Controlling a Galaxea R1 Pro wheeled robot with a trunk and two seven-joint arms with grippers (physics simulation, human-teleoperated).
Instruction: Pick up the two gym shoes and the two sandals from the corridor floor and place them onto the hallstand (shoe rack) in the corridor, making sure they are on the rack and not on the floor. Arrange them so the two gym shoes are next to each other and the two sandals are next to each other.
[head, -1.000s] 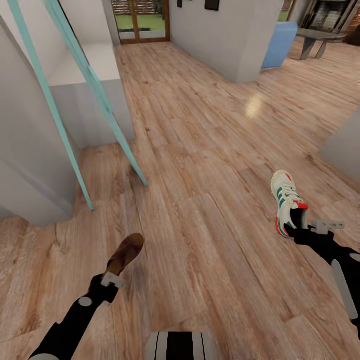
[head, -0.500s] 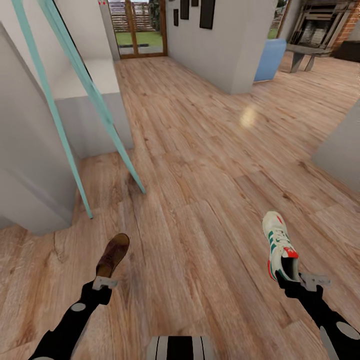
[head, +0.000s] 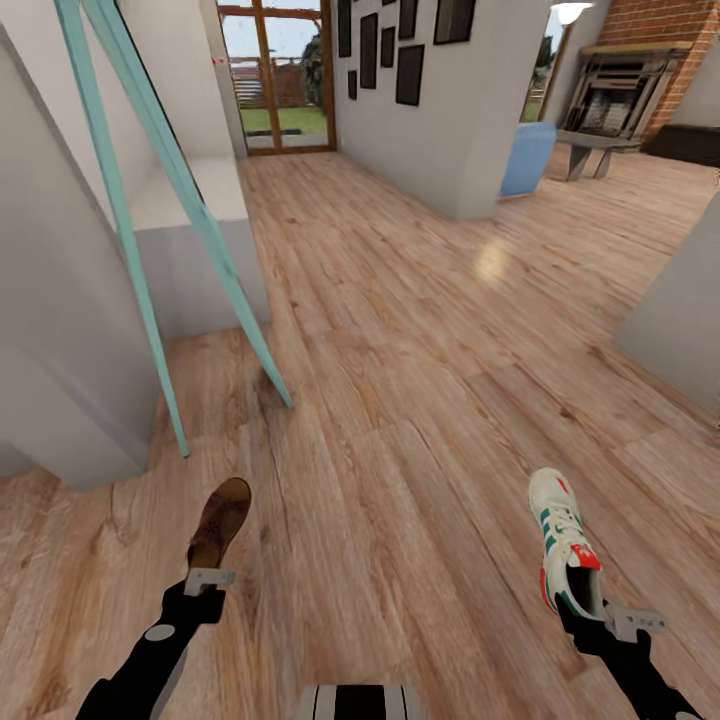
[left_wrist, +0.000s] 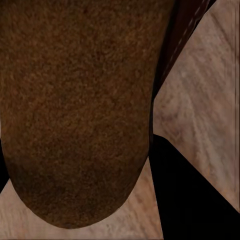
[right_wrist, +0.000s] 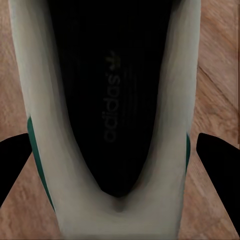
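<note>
My left gripper (head: 205, 582) is shut on the heel end of a dark brown sandal (head: 222, 518), which it holds low over the corridor floor (head: 400, 400). In the left wrist view the sandal (left_wrist: 75, 110) is very close, with a black finger (left_wrist: 195, 200) on either side. My right gripper (head: 592, 618) is shut on the heel of a white gym shoe (head: 560, 540) with green stripes and a red-orange patch. The right wrist view looks into that gym shoe (right_wrist: 115, 100), with black fingers (right_wrist: 12, 162) on either side. A low pale-grey flat-topped unit, apparently the hallstand (head: 190, 210), stands ahead at the left.
Two slanted teal bars (head: 190, 220) lean across the left side, in front of a grey wall block (head: 60, 320). A white wall corner (head: 450, 120) and a blue object (head: 525, 160) lie ahead. A grey block (head: 680, 300) stands at the right. Open floor runs to a glass door (head: 280, 80).
The whole picture has shifted, so the camera has moved and now shows more of the far rooms. Both shoes sit lower in view, and each gripper keeps its hold.
</note>
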